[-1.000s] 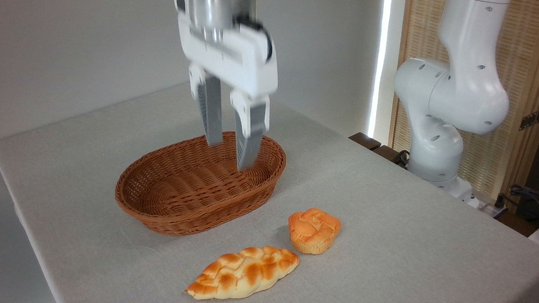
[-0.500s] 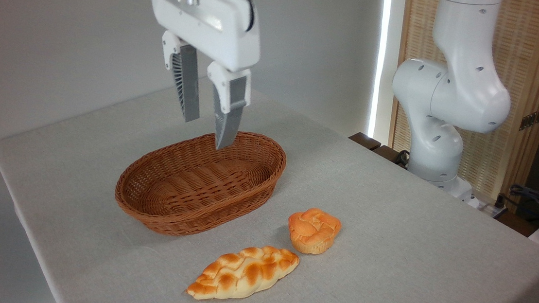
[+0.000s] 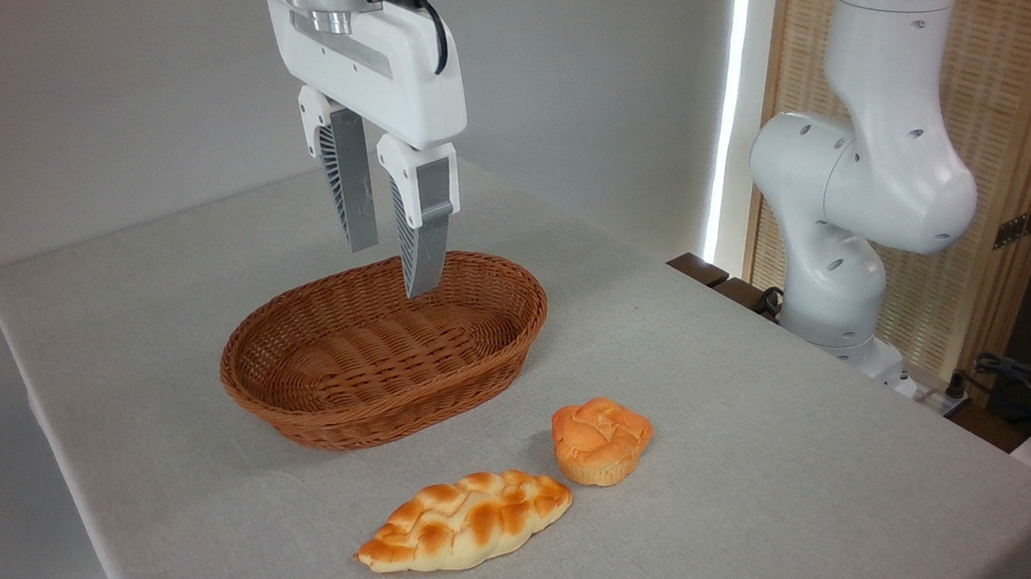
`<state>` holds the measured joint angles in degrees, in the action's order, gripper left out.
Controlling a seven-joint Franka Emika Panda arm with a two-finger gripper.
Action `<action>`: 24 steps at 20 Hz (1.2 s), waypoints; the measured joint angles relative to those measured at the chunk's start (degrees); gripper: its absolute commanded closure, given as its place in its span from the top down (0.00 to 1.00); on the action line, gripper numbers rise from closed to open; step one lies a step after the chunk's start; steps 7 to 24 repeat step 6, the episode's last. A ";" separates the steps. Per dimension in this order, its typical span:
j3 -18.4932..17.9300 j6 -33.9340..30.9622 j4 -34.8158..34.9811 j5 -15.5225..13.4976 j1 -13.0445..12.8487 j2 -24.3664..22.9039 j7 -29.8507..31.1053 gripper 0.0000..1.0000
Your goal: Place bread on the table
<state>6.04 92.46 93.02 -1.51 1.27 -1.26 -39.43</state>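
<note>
The bread (image 3: 600, 440), a small round orange-golden bun with a knotted top, rests upright on the table (image 3: 786, 500), just right of the basket's front end. My gripper (image 3: 391, 269) hangs open over the far part of the wicker basket (image 3: 383, 347), well above and left of the bun. Nothing is between its fingers (image 3: 420, 225). The basket is empty.
A longer braided pale-and-brown loaf (image 3: 465, 519) lies on the cloth in front of the bun. The arm's white base (image 3: 851, 235) stands at the table's back right edge, with cables (image 3: 1030, 381) beyond it. The table's left edge (image 3: 47, 416) drops off near the basket.
My gripper has risen and swung left and back, from low over the basket's right rim to higher above its far side. It stayed open; both breads kept their places.
</note>
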 measured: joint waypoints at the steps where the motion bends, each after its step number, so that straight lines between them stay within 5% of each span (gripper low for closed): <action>1: 0.00 -0.01 0.00 0.11 0.00 0.00 0.00 1.00; 24: -0.07 -0.01 0.00 0.67 0.09 -0.05 0.00 1.00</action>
